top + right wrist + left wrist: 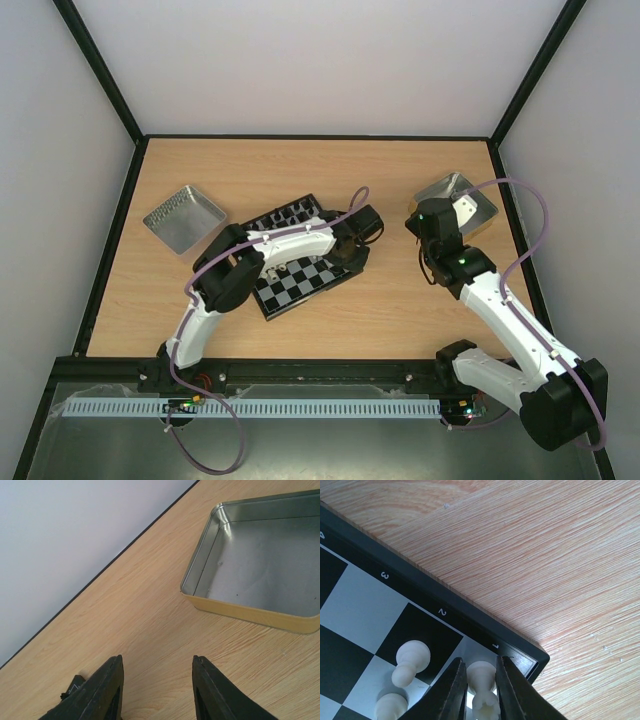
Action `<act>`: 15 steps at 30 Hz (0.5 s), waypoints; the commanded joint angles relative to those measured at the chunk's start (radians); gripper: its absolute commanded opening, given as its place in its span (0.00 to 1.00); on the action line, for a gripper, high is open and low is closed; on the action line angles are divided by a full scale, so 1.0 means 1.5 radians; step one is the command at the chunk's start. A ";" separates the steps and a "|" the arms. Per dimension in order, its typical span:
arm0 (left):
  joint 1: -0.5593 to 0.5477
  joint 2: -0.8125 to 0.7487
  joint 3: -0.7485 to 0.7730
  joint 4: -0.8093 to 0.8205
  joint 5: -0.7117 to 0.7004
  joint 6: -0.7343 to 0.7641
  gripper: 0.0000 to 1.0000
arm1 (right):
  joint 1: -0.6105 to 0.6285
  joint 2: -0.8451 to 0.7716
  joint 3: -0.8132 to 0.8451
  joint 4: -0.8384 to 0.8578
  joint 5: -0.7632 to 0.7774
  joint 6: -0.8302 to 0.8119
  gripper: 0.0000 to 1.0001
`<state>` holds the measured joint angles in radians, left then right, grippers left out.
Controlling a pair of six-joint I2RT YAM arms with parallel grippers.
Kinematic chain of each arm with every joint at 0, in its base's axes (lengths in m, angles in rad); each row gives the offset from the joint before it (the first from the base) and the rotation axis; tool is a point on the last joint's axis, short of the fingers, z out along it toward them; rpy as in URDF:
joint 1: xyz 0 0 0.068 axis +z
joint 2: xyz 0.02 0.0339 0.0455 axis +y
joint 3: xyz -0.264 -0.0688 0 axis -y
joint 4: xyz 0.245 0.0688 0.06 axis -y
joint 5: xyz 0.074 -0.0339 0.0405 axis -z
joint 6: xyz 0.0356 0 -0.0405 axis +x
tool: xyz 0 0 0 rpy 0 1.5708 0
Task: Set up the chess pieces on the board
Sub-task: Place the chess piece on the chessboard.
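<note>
Left claw (481, 661) narrow around cream-white piece (481, 680) at board (470, 615) corner, right claw (157, 657) half-wide over table (150, 605) near tray (250, 611)

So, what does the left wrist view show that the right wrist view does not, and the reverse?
Only the left wrist view: a corner of the board, numbers on its border, with three cream-white pieces. The left gripper has its fingers close on both sides of the corner piece; whether it grips is unclear. Only the right wrist view: the gold tray with its silver inside, the white wall, and the open right gripper above bare wood. Both: the wooden tabletop.
</note>
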<state>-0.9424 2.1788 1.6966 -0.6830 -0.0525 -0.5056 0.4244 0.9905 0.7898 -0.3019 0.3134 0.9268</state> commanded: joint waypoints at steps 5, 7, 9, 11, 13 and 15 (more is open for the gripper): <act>0.000 -0.007 -0.017 -0.013 0.023 0.006 0.28 | -0.002 0.000 0.000 0.003 0.001 0.006 0.38; 0.001 -0.023 -0.015 -0.013 0.025 0.006 0.33 | -0.002 -0.002 0.002 0.003 -0.005 0.005 0.40; 0.001 -0.041 -0.016 -0.011 0.028 0.004 0.37 | -0.002 -0.001 0.007 0.003 -0.015 0.002 0.40; 0.002 -0.065 -0.019 -0.006 0.035 0.001 0.39 | -0.002 0.002 0.010 0.005 -0.024 -0.003 0.41; 0.005 -0.092 -0.024 0.001 0.048 0.000 0.39 | -0.002 0.006 0.013 0.007 -0.037 -0.008 0.41; 0.013 -0.127 -0.042 0.017 0.055 -0.006 0.40 | -0.002 0.014 0.016 0.016 -0.058 -0.019 0.42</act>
<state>-0.9401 2.1227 1.6623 -0.6716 -0.0032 -0.5022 0.4244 0.9916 0.7898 -0.3016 0.2646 0.9230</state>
